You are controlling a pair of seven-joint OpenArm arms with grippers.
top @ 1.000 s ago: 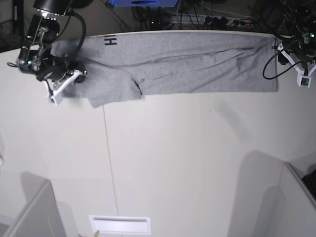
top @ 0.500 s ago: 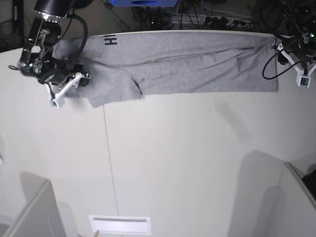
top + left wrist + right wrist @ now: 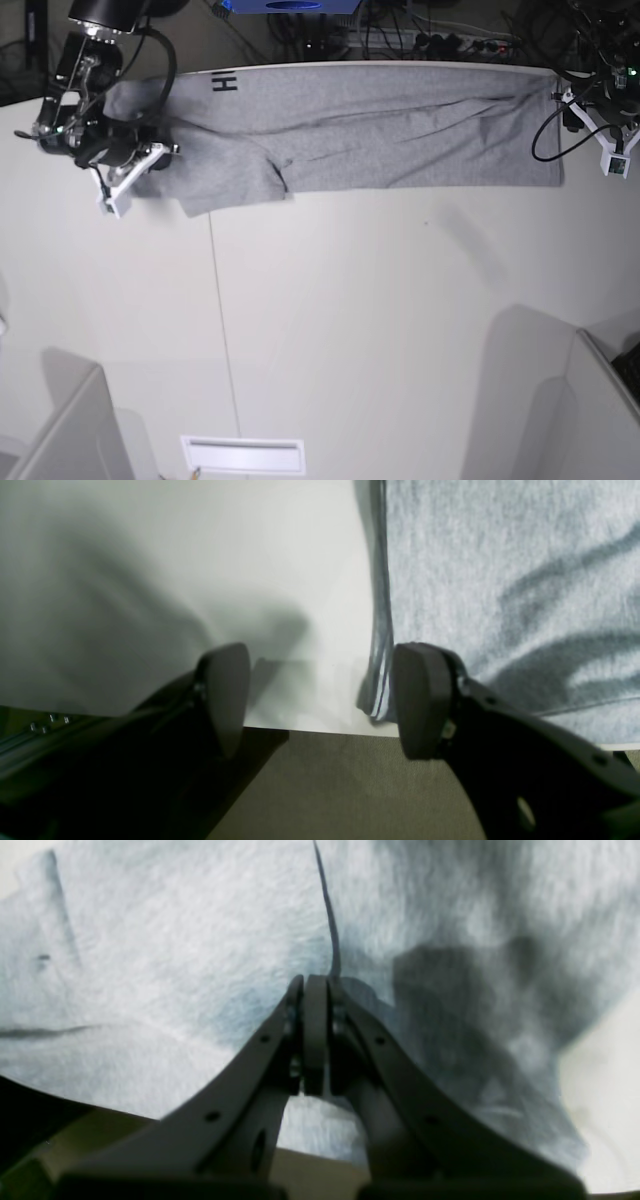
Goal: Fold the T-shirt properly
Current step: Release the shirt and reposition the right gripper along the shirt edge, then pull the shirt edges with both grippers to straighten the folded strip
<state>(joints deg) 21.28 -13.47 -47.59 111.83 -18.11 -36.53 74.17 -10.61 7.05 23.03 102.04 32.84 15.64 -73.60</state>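
Lying along the worktop's [image 3: 330, 330] far edge, the T-shirt [image 3: 380, 130] shows black lettering only from the base; wrist views reveal the right hand [image 3: 315, 990] pressed together pinching its fabric, the left hand [image 3: 320, 695] spread beside its hem.

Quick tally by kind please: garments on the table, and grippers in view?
Garments: 1, the T-shirt
Grippers: 2, the right gripper closed on the shirt fabric, the left gripper open at the shirt's edge
Total: 3
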